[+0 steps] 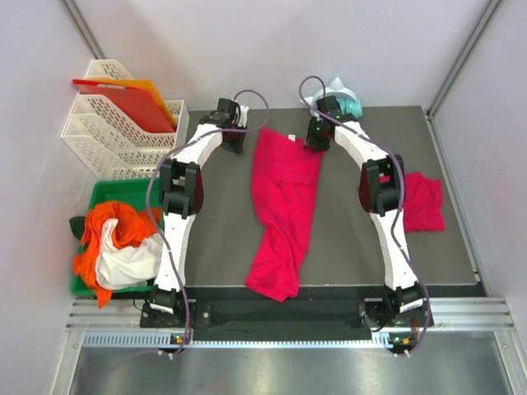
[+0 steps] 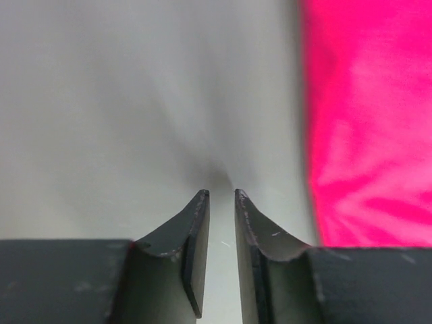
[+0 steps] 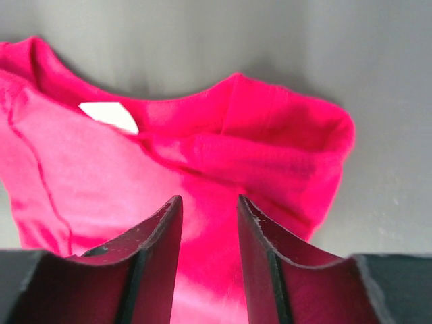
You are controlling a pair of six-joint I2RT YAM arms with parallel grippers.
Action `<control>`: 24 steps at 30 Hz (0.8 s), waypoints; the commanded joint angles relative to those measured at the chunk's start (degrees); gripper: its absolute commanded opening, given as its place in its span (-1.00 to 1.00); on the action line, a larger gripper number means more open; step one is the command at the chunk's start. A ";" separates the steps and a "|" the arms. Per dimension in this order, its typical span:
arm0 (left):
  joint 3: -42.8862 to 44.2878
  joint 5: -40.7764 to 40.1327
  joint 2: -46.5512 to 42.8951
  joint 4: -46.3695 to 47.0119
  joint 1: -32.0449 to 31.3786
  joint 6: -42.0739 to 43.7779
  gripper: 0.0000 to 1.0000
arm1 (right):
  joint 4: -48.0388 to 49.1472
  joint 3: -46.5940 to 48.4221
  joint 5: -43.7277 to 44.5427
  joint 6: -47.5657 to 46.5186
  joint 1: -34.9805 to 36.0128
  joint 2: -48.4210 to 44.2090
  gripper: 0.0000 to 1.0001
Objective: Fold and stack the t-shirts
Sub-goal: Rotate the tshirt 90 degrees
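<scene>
One crimson-pink cotton t-shirt (image 1: 284,206) lies stretched lengthwise on the grey table (image 1: 222,247), with a second folded t-shirt (image 1: 422,202) by the right arm. The right gripper (image 3: 209,199) hangs over the collar, jaws parted, pinching nothing I think. The left gripper (image 2: 221,194) sits beside the shirt's edge with a narrow empty gap.

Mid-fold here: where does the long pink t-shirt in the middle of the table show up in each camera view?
Top external: the t-shirt lies mid-table, stretched from the far side to the near edge.
Left wrist: only its edge, down the right side.
Right wrist: its collar end fills left and centre, white label upper left.
Shared landmark: the grey table top bordering the shirt.
</scene>
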 commanded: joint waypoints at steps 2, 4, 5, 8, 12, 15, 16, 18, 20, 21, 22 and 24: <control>-0.41 6.21 -11.70 7.36 -1.75 -1.95 -0.34 | 6.94 -4.01 4.81 -1.77 0.17 -15.58 -0.19; -0.32 5.77 -13.46 7.45 -2.63 -1.87 -0.26 | 7.13 -5.86 7.69 -2.82 0.34 -19.11 -0.16; -0.84 6.12 -13.99 7.36 -2.89 -1.69 -0.20 | 6.95 -7.52 8.33 -3.18 0.34 -22.26 -0.16; -3.38 8.58 -15.92 7.36 -3.86 -1.25 -0.15 | 5.20 -11.12 10.09 -4.32 0.52 -27.81 -0.16; -6.64 10.17 -16.19 5.34 -6.49 -0.47 -0.18 | 3.87 -20.17 10.97 -4.59 1.13 -34.67 -0.21; -8.83 11.22 -15.05 2.70 -8.95 1.64 -0.27 | 5.28 -30.45 13.15 -5.11 2.63 -40.65 -0.23; -9.62 10.96 -14.87 2.53 -9.48 2.17 -0.28 | 5.71 -35.09 14.82 -5.37 3.59 -42.06 -0.23; -12.87 11.13 -14.70 3.31 -10.97 2.87 -0.30 | 6.95 -39.07 16.41 -5.55 4.56 -45.75 -0.24; -15.77 10.70 -14.61 4.45 -11.68 2.97 -0.33 | 7.04 -43.12 18.26 -5.29 5.88 -48.38 -0.24; -16.31 10.96 -14.43 5.15 -12.12 2.97 -0.35 | 7.04 -44.35 18.79 -4.59 6.23 -49.10 -0.24; -16.57 11.13 -14.17 5.25 -12.39 2.97 -0.35 | 7.21 -46.54 19.23 -4.41 6.93 -49.89 -0.24; -17.01 10.96 -13.47 5.51 -12.83 2.97 -0.36 | 8.00 -48.75 19.41 -3.36 7.55 -51.73 -0.24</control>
